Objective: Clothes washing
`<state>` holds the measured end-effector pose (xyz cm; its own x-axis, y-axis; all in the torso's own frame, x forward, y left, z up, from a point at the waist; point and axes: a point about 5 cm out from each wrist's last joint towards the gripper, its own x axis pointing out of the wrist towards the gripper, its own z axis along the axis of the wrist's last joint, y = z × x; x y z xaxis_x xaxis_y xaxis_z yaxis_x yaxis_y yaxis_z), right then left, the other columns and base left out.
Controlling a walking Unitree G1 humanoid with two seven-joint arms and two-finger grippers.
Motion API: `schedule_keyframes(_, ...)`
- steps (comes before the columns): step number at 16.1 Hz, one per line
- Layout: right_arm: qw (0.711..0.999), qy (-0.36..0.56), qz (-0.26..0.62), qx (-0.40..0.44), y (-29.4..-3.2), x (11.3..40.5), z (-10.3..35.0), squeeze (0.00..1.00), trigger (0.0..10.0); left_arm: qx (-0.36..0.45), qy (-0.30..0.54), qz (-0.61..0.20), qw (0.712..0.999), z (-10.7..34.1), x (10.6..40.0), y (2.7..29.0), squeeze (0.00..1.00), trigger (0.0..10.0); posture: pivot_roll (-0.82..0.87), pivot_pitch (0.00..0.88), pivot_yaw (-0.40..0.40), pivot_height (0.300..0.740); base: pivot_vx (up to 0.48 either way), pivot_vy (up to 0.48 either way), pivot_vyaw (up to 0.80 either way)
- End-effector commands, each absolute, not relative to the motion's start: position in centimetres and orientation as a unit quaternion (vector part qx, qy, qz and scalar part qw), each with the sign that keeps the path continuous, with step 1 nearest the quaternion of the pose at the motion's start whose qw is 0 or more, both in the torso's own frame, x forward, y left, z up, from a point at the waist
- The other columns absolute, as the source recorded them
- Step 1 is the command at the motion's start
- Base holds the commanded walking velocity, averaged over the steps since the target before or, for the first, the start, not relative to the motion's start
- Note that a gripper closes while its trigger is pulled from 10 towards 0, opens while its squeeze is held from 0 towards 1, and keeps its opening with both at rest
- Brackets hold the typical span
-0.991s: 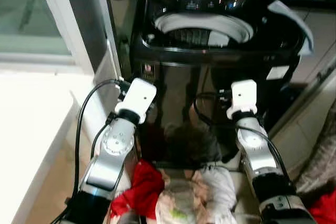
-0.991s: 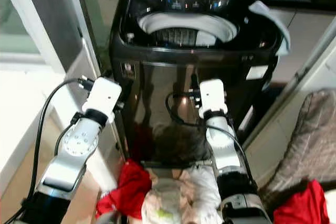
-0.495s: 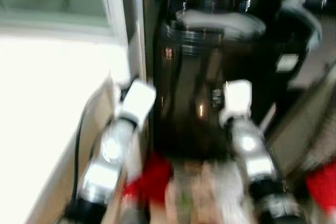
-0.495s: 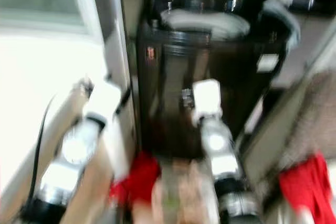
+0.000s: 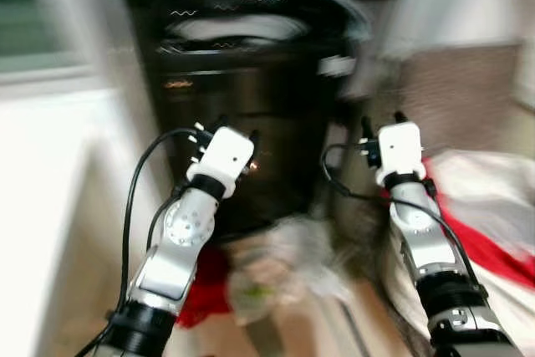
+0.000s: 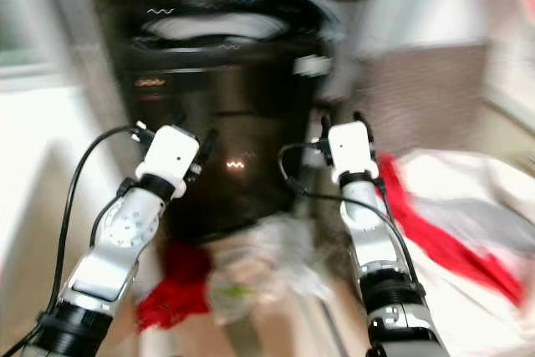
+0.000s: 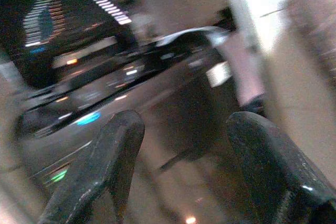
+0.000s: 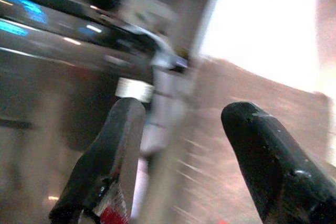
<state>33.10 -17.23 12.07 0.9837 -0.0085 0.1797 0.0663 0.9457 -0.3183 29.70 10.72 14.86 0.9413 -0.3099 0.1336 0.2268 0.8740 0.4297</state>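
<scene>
- Camera swung right since the earlier frame: the washing machine (image 5: 242, 81) now sits slightly left of centre, and more red-and-white laundry (image 5: 489, 232) shows at near right; all is motion-blurred.
- Washing machine: glossy black body, top opening with a pale round drum rim.
- Clothes heap (image 5: 267, 277), soft and crumpled, red and whitish, lies near, between the arms.
- Left tool (image 7: 184, 177) is spread open and empty, with matte black rounded fingers (image 7: 113, 161).
- Right tool (image 8: 184, 166) is likewise spread open, holding nothing.
- Wrist views show blue panel lights on the machine.
</scene>
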Motion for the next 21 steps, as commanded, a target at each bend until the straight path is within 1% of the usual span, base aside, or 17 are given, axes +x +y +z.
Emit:
schedule_keyframes(1,0.985,-0.073,-0.029,-0.156,-17.5,33.0,11.6,0.0,10.0,0.216,-0.102,-0.144,0.96,14.9,30.1,10.7,0.0,10.0,-0.01,0.0,-0.005,0.74,0.0,0.0,-0.78)
schedule_keyframes(6,0.984,-0.054,-0.057,-0.163,-18.7,32.7,10.8,0.0,10.0,0.217,-0.102,-0.156,0.958,14.6,30.1,10.2,0.0,10.0,-0.02,0.0,-0.004,0.74,0.0,0.0,-0.75)
schedule_keyframes(7,0.988,-0.029,-0.068,-0.137,-19.2,33.0,10.3,0.0,10.0,0.218,-0.103,-0.156,0.958,14.6,30.1,10.2,0.0,10.0,-0.02,0.0,0.001,0.74,0.0,0.0,-0.74)
schedule_keyframes(8,0.993,0.028,-0.083,-0.073,-20.0,33.7,9.4,0.0,10.0,0.218,-0.104,-0.156,0.958,14.7,30.0,10.2,0.0,10.0,-0.02,0.0,0.008,0.74,0.0,0.0,-0.75)
schedule_keyframes(9,0.994,0.036,-0.088,-0.061,-20.4,34.0,9.5,0.0,10.0,0.219,-0.105,-0.157,0.957,14.7,30.0,10.3,0.0,10.0,-0.01,0.0,0.014,0.74,0.0,0.0,-0.55)
schedule_keyframes(11,0.991,0.044,-0.095,-0.077,-21.5,35.7,11.0,0.0,10.0,0.23,-0.103,-0.161,0.954,14.8,29.6,10.8,0.0,10.0,0.01,0.011,0.026,0.74,0.0,0.0,0.0)
schedule_keyframes(12,0.992,0.048,-0.108,-0.043,-21.9,36.1,11.5,0.0,10.0,0.232,-0.102,-0.161,0.954,14.9,29.5,11.0,0.0,10.0,0.02,0.019,0.031,0.74,0.0,0.0,0.0)
schedule_keyframes(13,0.989,0.063,-0.132,0.016,-22.6,36.6,11.7,0.0,10.0,0.236,-0.102,-0.16,0.953,15.0,29.4,11.3,0.0,10.0,0.03,0.026,0.035,0.74,0.0,0.0,0.0)
schedule_keyframes(14,0.988,0.07,-0.137,0.027,-22.8,36.7,11.8,1.0,10.0,0.238,-0.102,-0.16,0.953,15.1,29.3,11.4,0.0,10.0,0.04,0.032,0.037,0.74,0.0,0.0,0.0)
schedule_keyframes(16,0.987,0.076,-0.132,0.045,-22.5,37.3,12.1,1.0,10.0,0.244,-0.102,-0.157,0.951,15.3,29.2,11.7,0.0,10.0,0.06,0.035,0.038,0.74,0.0,0.0,0.0)
schedule_keyframes(18,0.981,0.1,-0.136,0.098,-21.9,37.4,11.6,1.0,10.0,0.249,-0.105,-0.154,0.95,15.5,29.2,11.8,0.0,10.0,0.07,0.038,0.029,0.74,0.0,0.0,0.0)
schedule_keyframes(19,0.976,0.112,-0.142,0.118,-21.9,37.4,11.3,1.0,10.0,0.25,-0.105,-0.153,0.95,15.6,29.1,11.8,0.0,10.0,0.07,0.041,0.029,0.74,0.0,0.0,0.0)
schedule_keyframes(21,0.971,0.123,-0.156,0.131,-22.2,37.4,11.0,1.0,10.0,0.251,-0.104,-0.152,0.95,15.6,29.0,11.9,0.0,10.0,0.07,0.047,0.029,0.74,0.0,0.0,0.0)
